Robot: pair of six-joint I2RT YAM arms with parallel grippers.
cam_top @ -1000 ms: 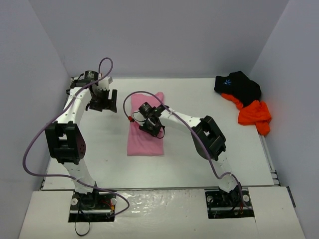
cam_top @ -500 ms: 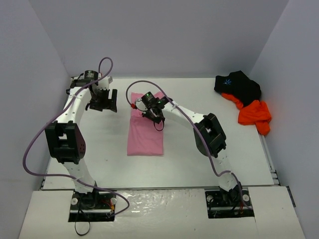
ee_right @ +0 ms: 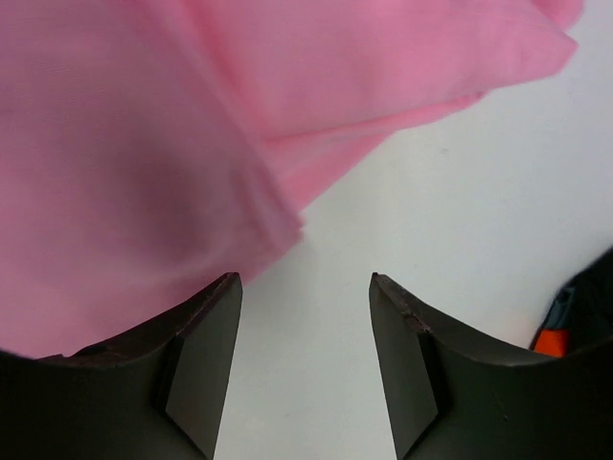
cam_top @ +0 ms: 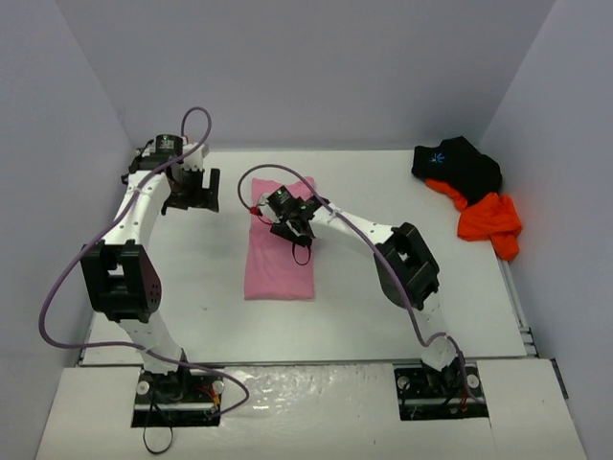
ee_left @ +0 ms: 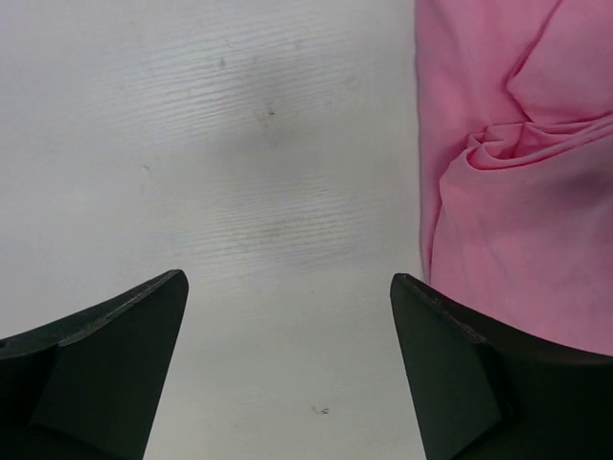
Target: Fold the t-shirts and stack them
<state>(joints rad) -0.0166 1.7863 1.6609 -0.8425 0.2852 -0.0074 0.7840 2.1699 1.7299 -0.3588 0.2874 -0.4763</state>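
The pink t-shirt (cam_top: 278,259) lies folded into a long strip in the middle of the table, with a bunched crease (ee_left: 517,144) near its far end. My right gripper (cam_top: 288,215) hovers over that far end, open, with only white table between its fingers (ee_right: 305,321); the pink cloth's edge (ee_right: 144,144) lies just beyond its left finger. My left gripper (cam_top: 192,195) stands open over bare table (ee_left: 287,335), left of the pink t-shirt. The black t-shirt (cam_top: 458,165) with a blue starburst and the orange t-shirt (cam_top: 490,222) lie crumpled together at the far right.
Grey walls close in the table (cam_top: 192,287) on the left, back and right. A purple cable (cam_top: 278,177) loops over the pink shirt's far end beside the right wrist.
My right gripper has moved from the pink shirt's middle toward its far end and opened its jaws. The left gripper has drifted slightly left and back.
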